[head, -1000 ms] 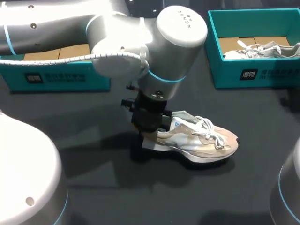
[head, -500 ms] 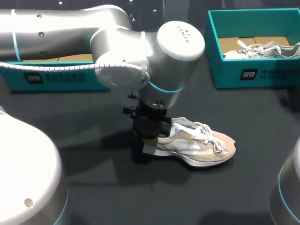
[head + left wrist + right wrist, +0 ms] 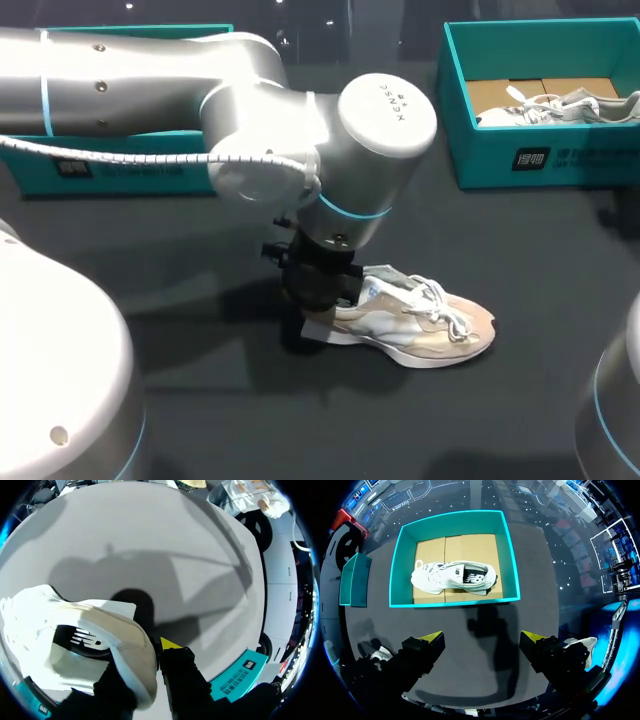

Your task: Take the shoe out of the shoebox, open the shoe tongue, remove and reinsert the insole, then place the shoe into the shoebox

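A beige and white shoe (image 3: 430, 325) lies on the dark table with its toe pointing right. My left gripper (image 3: 318, 305) comes straight down onto its heel and is shut on the heel collar. In the left wrist view the shoe (image 3: 95, 640) fills the space beside the gripper (image 3: 150, 656). One yellow-tipped finger (image 3: 169, 643) presses the outside of the heel; the other is hidden inside the shoe. My right gripper (image 3: 482, 637) hangs open above the table, just before a teal shoebox (image 3: 450, 601). That box holds a second, white shoe (image 3: 455, 575).
The teal shoebox (image 3: 520, 160) with the white shoe (image 3: 555, 105) stands at the back right. Another teal box (image 3: 120, 165) sits at the back left, partly behind my left arm. Dark table surface spreads around the beige shoe.
My left gripper has moved down, taking the shoe with it. The left arm's forearm has swung, covering more of the back left box. The right gripper stays open.
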Action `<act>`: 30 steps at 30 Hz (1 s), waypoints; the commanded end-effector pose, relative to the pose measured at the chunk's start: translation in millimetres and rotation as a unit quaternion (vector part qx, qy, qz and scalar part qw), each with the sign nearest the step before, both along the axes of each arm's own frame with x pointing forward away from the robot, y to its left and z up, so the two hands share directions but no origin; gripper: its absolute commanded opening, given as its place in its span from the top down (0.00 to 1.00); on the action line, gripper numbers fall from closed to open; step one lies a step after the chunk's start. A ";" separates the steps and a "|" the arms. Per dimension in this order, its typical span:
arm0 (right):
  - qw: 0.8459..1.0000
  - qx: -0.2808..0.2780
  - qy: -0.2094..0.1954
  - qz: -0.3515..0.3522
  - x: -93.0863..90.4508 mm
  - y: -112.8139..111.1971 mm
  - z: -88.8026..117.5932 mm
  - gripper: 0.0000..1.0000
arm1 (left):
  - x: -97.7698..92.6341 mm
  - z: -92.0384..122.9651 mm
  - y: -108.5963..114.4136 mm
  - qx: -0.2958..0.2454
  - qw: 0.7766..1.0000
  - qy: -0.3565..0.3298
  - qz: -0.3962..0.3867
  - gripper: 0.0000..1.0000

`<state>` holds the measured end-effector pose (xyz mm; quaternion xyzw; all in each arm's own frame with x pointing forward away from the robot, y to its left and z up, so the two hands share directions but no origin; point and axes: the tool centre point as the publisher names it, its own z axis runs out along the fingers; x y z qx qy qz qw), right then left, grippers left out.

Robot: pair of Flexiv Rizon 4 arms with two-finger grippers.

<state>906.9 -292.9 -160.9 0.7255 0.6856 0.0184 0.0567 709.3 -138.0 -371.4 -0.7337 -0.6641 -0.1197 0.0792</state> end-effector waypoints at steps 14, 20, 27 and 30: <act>1.000 -0.001 0.000 0.000 -0.3 0.3 0.0 0.00 | -7.3 7.5 9.5 -0.019 1.000 0.000 0.003 0.00; 1.000 -0.001 0.000 0.000 -0.3 0.3 0.0 0.00 | -19.6 52.0 19.2 -0.082 0.996 -0.010 0.031 0.00; 1.000 -0.001 0.000 0.000 -0.3 0.3 0.0 0.00 | -27.7 85.4 49.8 -0.195 0.955 0.078 0.210 0.00; 1.000 -0.001 0.000 0.000 -0.3 0.3 0.0 0.00 | -26.8 81.6 66.5 -0.200 0.919 0.171 0.292 0.00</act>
